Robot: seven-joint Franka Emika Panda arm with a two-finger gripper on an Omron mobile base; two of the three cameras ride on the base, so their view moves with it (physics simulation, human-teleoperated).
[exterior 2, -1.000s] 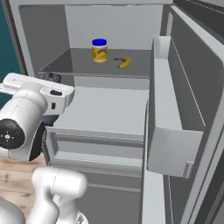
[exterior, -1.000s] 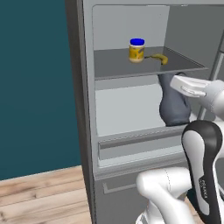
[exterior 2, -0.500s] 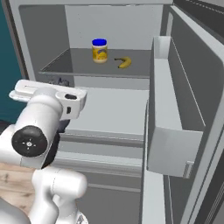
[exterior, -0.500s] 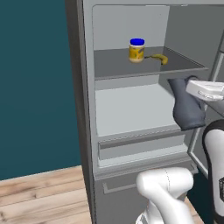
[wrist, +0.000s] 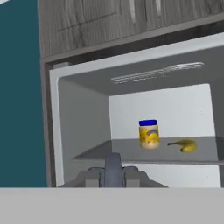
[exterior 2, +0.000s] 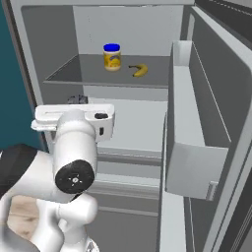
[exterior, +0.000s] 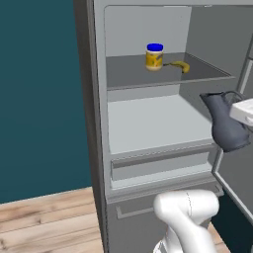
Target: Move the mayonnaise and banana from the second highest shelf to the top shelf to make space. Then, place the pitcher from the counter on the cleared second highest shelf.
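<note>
Open fridge, centre frame. Mayonnaise (exterior: 154,56) and banana (exterior: 179,65) sit side by side on the dark top shelf (exterior: 133,79), upper centre. Pale second highest shelf (exterior: 148,121) is below. At right edge, gripper (wrist: 113,168) is clamped on the pitcher (exterior: 225,123), held in front of that shelf w/ spout pointing left.

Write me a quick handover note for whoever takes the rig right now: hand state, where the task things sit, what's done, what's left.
Hand: shut on the pitcher, carrying it in front of the open fridge.
Mayonnaise and banana: side by side, apart, on the top shelf.
Second highest shelf: bare, pale board under it.
Done: both items moved up; pitcher picked up.
Left: set the pitcher on the second highest shelf and release.
</note>
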